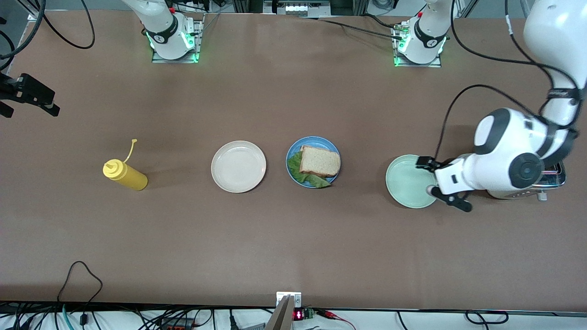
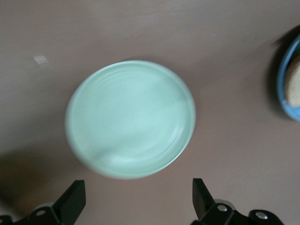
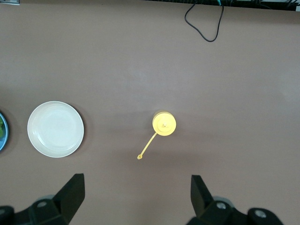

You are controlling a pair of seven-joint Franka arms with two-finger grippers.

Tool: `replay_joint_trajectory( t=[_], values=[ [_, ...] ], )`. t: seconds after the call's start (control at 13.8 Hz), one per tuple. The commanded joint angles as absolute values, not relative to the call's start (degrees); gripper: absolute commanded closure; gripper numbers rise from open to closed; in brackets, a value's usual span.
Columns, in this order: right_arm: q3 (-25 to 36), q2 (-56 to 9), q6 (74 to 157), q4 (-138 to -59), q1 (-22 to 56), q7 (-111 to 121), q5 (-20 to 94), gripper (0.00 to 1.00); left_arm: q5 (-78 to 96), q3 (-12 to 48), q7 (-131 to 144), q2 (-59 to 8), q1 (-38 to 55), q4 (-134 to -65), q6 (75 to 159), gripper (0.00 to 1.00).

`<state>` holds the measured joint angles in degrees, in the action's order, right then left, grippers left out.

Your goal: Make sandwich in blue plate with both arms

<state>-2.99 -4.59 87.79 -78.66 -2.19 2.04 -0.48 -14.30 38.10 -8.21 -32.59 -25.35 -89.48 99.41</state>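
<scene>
— Where was the sandwich [image 1: 318, 164] at that point?

— In the blue plate [image 1: 292, 157], about the middle of the table [image 1: 293, 238], between the cream-white plate [image 1: 238, 166] and the mint-green plate [image 1: 406, 183]. A slice of bread lay on top with lettuce showing under it along the edges toward the front camera and the right arm's end of the table. I could not see a lower slice from above. Stacked like that, it looked assembled, so I judged the task close to finished.

— Why were the other two plates bare?

— My guess is they had served as holding places for the parts, one to each side of the blue plate, so that each arm could reach its own. Nothing lay on either of them.

— And the left arm?

— It came in from the left arm's end of the table, bent low, wrist turned down. The left gripper [image 1: 442, 179] hung over the mint-green plate's rim toward that end, jaws released and spread wide, with nothing between them. A metal appliance [image 1: 552, 181] sat partly hidden under the arm.

— The right one?

— The right gripper [image 1: 25, 94] was near the edge of the table at the right arm's end, held high. Its wrist camera looked straight down on the yellow squeeze bottle [image 3: 164, 123] and the cream-white plate. Its jaws were released too, empty. It seemed to be waiting.
</scene>
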Motion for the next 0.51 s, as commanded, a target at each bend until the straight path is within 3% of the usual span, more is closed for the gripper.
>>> replay_joint_trajectory(
  t=[0.0,0.29,0.43],
  values=[
    [-3.52,-4.48,87.89,-78.22,-2.90,2.11,0.35,0.00,-19.15,37.53,-7.29,-30.86,-24.52,-84.65,93.53,0.00],
    [-3.52,-4.48,87.80,-78.22,-2.90,1.14,0.44,0.00,-20.66,38.23,-7.29,-29.79,-23.99,-75.26,81.59,0.00],
    [-3.52,-4.57,87.89,-78.22,-2.90,1.14,0.53,0.00,-19.95,36.75,-7.56,-28.92,-21.11,-73.66,81.21,0.00]
  ],
)
